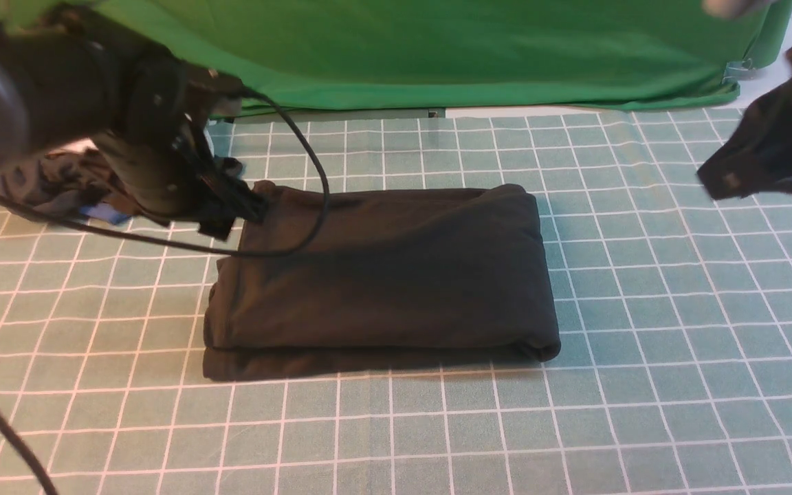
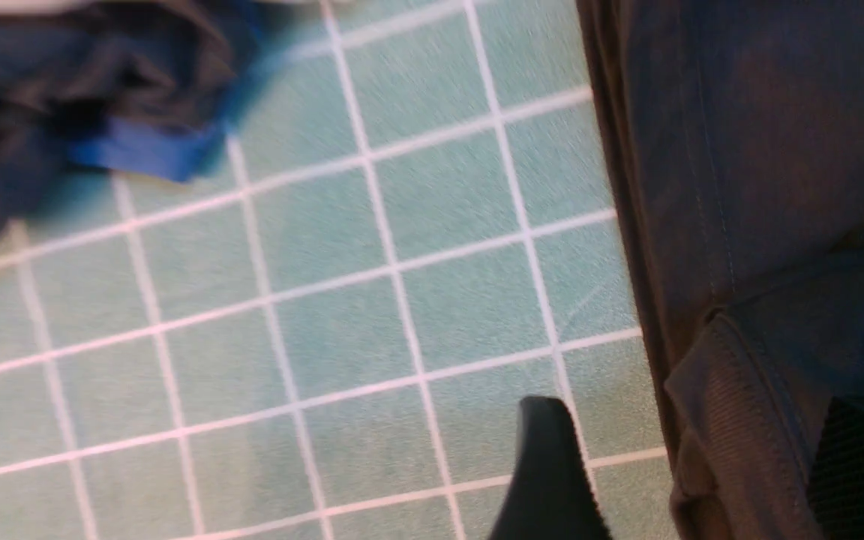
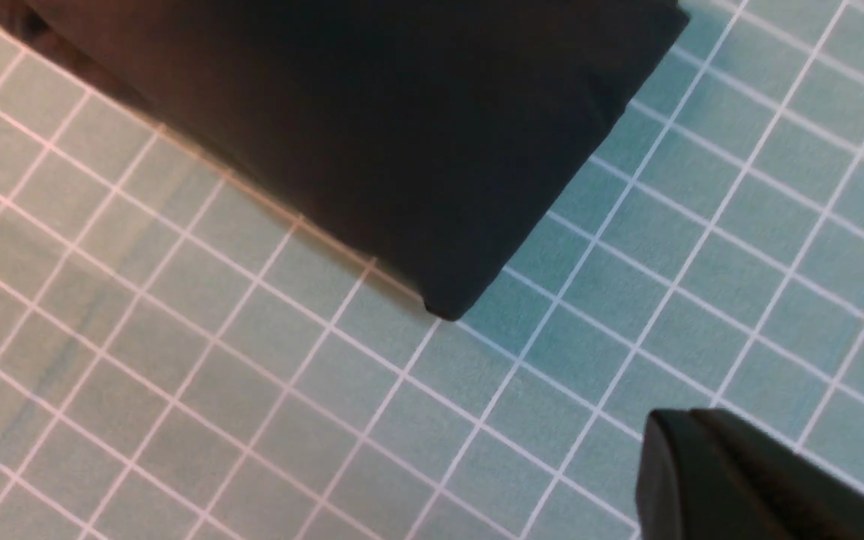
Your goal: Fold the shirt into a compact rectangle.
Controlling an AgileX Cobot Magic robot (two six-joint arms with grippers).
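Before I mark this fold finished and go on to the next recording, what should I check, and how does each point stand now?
1. Black cotton shirt forms a compact rectangle on the teal grid-patterned tablecloth: ok.
2. Layers aligned: not ok, a lower layer sticks out along the near edge.
3. Left claw has let go: ok, one finger over bare cloth, the other over the shirt's edge.
4. Right claw clear of the shirt: ok, shut and holding nothing.
5. Heap of dark grey and blue garments apart from the shirt: ok.
6. Chest print position: cannot tell.

One shirt [image 1: 382, 275], two grippers [image 1: 241, 206]
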